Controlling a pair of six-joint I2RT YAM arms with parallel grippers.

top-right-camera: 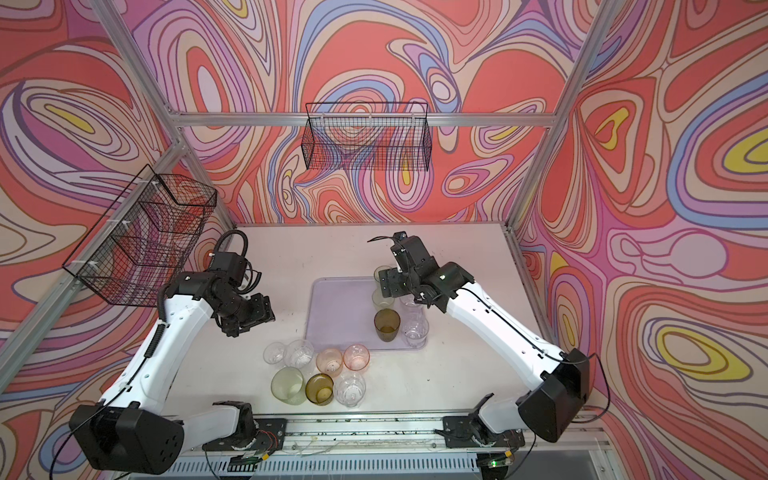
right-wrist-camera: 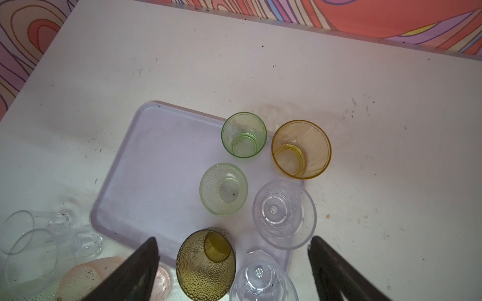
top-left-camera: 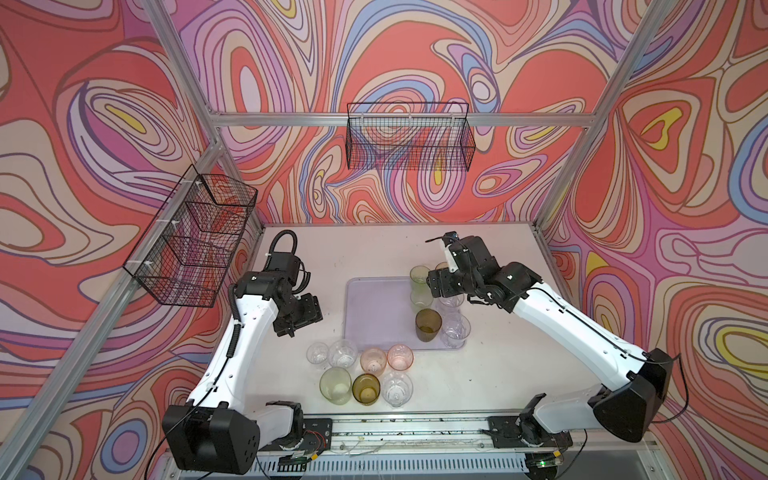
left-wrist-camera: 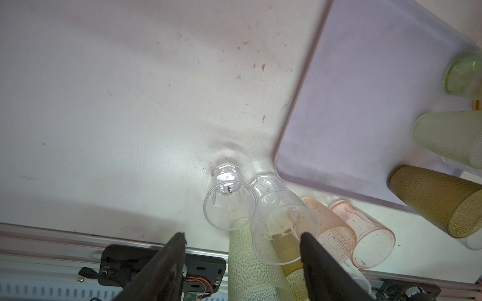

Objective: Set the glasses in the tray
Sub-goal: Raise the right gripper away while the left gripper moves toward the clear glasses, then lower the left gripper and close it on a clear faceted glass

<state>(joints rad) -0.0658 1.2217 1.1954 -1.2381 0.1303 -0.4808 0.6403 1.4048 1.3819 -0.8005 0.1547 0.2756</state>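
The lavender tray (top-left-camera: pixel 374 311) (top-right-camera: pixel 338 311) (right-wrist-camera: pixel 156 166) lies mid-table. Along its right side stand several glasses: green (right-wrist-camera: pixel 243 134), amber (right-wrist-camera: pixel 301 148), pale green (right-wrist-camera: pixel 223 189), olive-brown (top-left-camera: pixel 428 325) (right-wrist-camera: pixel 206 263) and two clear ones (right-wrist-camera: pixel 284 213) (top-left-camera: pixel 456 330). Several more glasses stand on the table in front of the tray: clear (top-left-camera: pixel 343 353), pink (top-left-camera: pixel 400 357), pale green (top-left-camera: pixel 336 384), amber-brown (top-left-camera: pixel 366 388). My left gripper (top-left-camera: pixel 291 329) (left-wrist-camera: pixel 242 238) hovers open, left of and above this cluster, holding nothing. My right gripper (top-left-camera: pixel 434 291) (right-wrist-camera: pixel 233 245) hangs open and empty above the glasses in the tray.
Two black wire baskets hang on the frame, one on the left wall (top-left-camera: pixel 195 237) and one on the back wall (top-left-camera: pixel 409 137). The aluminium rail (top-left-camera: pixel 407 432) with both arm bases runs along the table's front edge. Patterned walls close off three sides.
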